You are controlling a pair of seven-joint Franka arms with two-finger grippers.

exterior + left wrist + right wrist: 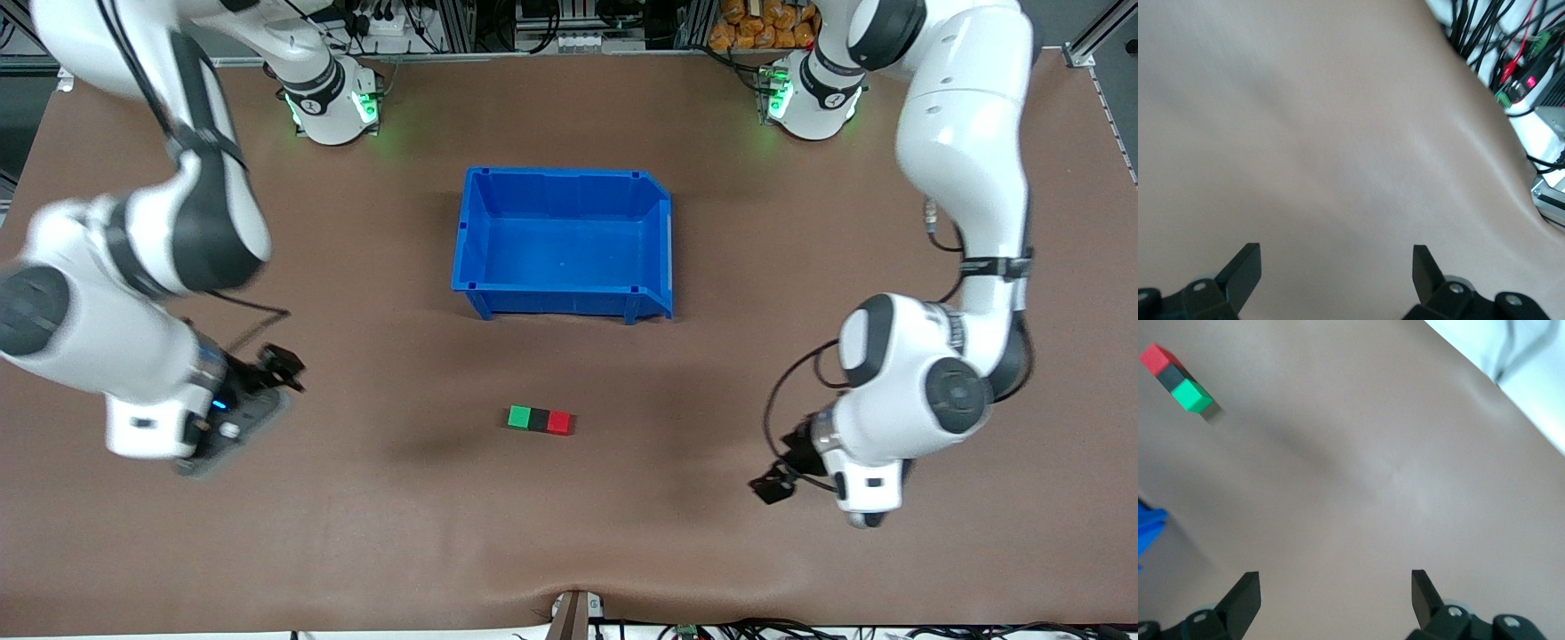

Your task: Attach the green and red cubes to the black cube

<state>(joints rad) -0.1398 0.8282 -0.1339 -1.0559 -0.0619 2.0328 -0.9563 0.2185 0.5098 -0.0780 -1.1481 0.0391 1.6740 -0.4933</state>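
Note:
The green cube (519, 416), the black cube (539, 419) and the red cube (558, 422) lie touching in one row on the brown table, black in the middle, nearer to the front camera than the blue bin. The row also shows in the right wrist view: red (1157, 358), black (1170, 377), green (1193, 395). My right gripper (1336, 587) is open and empty over bare table toward the right arm's end (197, 462). My left gripper (1336, 267) is open and empty over bare table toward the left arm's end (861, 514). Both are well apart from the cubes.
The blue bin (564, 300) stands empty in the middle of the table, between the arm bases and the cubes; its corner shows in the right wrist view (1148, 527). Cables and electronics (1528, 60) lie past the table's edge in the left wrist view.

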